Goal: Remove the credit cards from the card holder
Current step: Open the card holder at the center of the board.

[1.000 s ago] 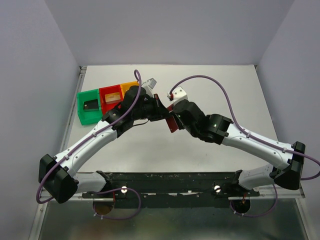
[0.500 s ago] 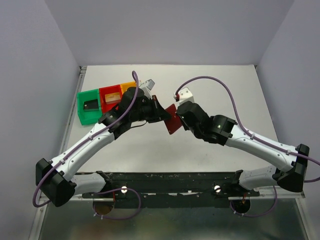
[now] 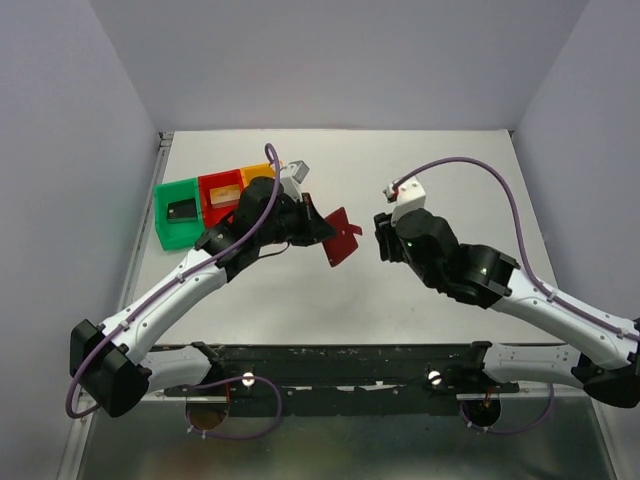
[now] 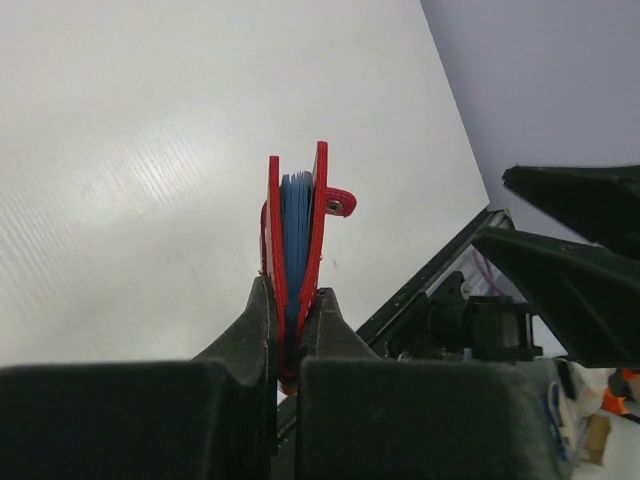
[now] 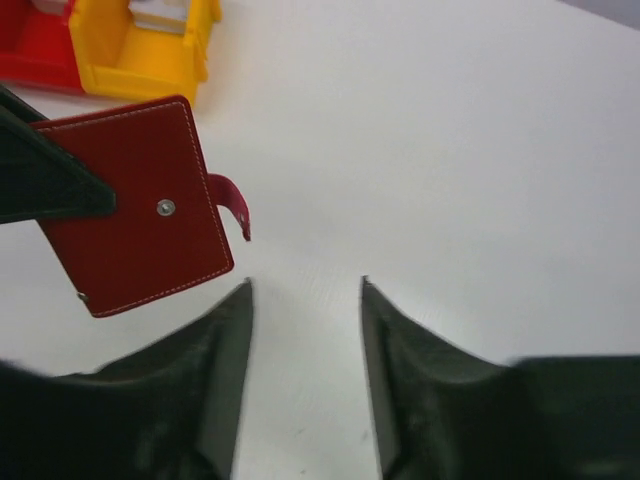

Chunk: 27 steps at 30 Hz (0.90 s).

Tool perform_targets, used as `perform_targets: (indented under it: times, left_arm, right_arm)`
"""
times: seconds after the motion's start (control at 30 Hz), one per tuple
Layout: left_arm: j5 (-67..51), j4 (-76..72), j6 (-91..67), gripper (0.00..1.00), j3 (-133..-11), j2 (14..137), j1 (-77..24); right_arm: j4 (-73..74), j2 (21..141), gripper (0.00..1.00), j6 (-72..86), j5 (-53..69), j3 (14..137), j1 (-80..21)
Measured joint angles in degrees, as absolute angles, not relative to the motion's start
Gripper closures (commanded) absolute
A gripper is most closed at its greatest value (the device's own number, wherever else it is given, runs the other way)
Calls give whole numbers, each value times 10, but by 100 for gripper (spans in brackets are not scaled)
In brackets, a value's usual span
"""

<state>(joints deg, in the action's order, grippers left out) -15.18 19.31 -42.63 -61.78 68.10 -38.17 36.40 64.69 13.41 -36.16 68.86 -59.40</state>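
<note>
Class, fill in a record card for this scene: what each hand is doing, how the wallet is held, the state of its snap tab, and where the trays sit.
Left hand: shut on one edge of the wallet, holding it above the table
Right hand: open, empty, apart from the wallet
Wallet: nearly closed, blue pockets showing between its covers
Snap tab: undone, sticking out
Trays: green tray, red tray, yellow tray in a row, far left

Left claw [image 3: 322,229] held the card holder [image 3: 343,238] above the counter [image 3: 400,148].
Right claw [image 3: 384,240] hung apart to its right; three coloured trays [image 3: 212,181] sat far left.
</note>
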Motion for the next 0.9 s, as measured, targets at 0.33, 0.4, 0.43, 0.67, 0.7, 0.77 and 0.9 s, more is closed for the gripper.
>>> perform_targets:
  times: [0.33,0.4,0.43,0.67,0.7,0.77,0.9]
  left_arm:
    - [-295,-33,-328,100,-463,606,-335]
    - [-364,-103,-343,100,-451,608,-294]
    - [-401,-150,-357,100,-445,612,-274]
    - [-625,-589,-630,100,-426,747,-208]
    - [-636,-610,-656,100,-426,762,-209]
    - [-662,-651,-709,100,-426,788,-210]
    - [-690,-697,-755,100,-426,790,-211]
  right_arm:
    - [262,507,30,133,-229,596,-575]
    - [249,492,30,135,-193,596,-570]
    - [244,485,30,135,-177,597,-567]
    - [237,474,30,146,-93,616,-542]
    - [236,473,30,149,-84,616,-538]
    - [236,471,30,152,-71,616,-535]
    - [236,467,30,157,-50,619,-527]
